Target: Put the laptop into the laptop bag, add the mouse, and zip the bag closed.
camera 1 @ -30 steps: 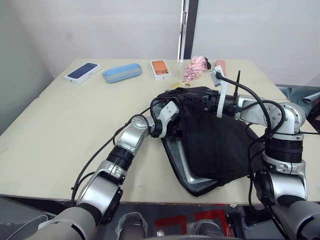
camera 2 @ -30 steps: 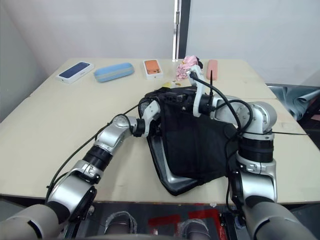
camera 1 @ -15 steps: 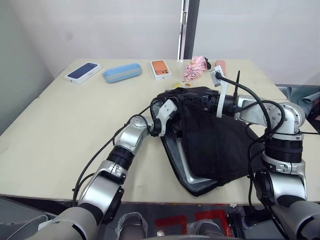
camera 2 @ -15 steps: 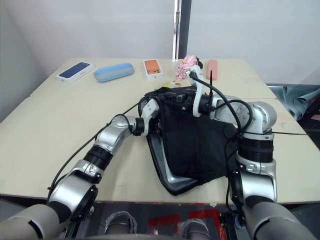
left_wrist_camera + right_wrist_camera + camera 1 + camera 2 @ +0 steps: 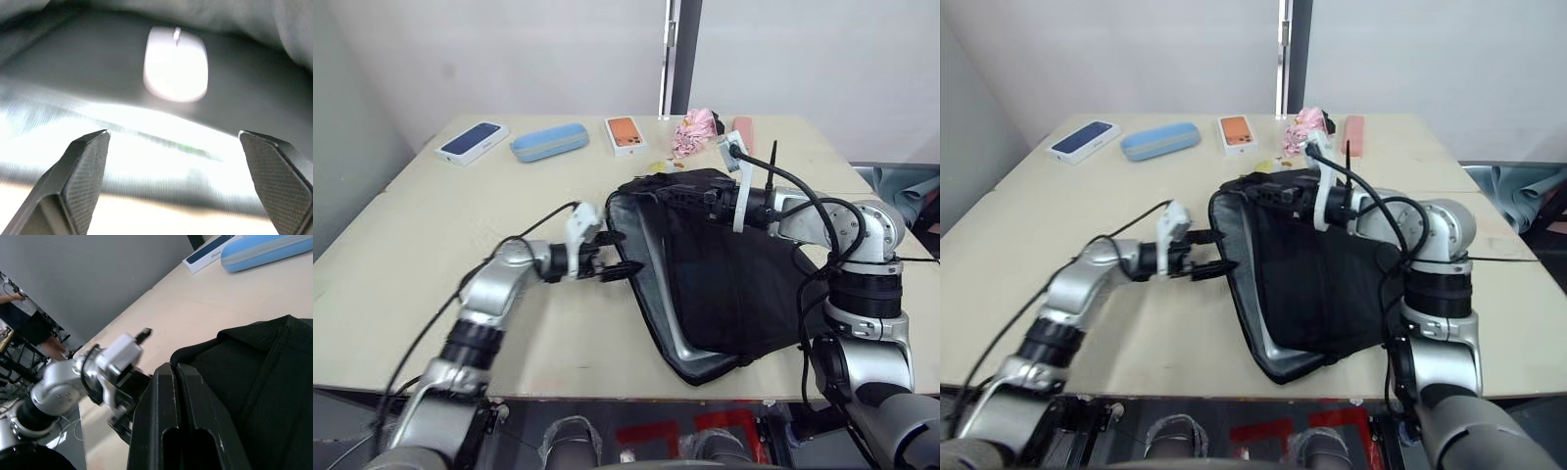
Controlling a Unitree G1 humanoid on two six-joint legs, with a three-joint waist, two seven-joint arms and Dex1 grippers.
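Note:
The black laptop bag (image 5: 734,284) lies on the table with its mouth open toward my left side. The silver laptop (image 5: 677,338) is inside it, with only an edge showing along the opening. The white mouse (image 5: 176,63) lies inside the mouth too, ahead of my left gripper. My left gripper (image 5: 625,251) hovers just outside the bag's opening, open and holding nothing. My right gripper (image 5: 175,368) is shut on the bag's upper flap near the far edge (image 5: 705,199), holding it raised.
Along the table's far side lie a dark-blue phone box (image 5: 473,140), a light-blue oval case (image 5: 550,142), an orange phone box (image 5: 626,135), a pink cloth (image 5: 697,132) and a pink case (image 5: 744,125). A person (image 5: 19,313) stands beyond the table's left side.
My left arm has drawn back leftward out of the bag's mouth, and its gripper now stands open outside it. The right gripper has kept its hold on the flap.

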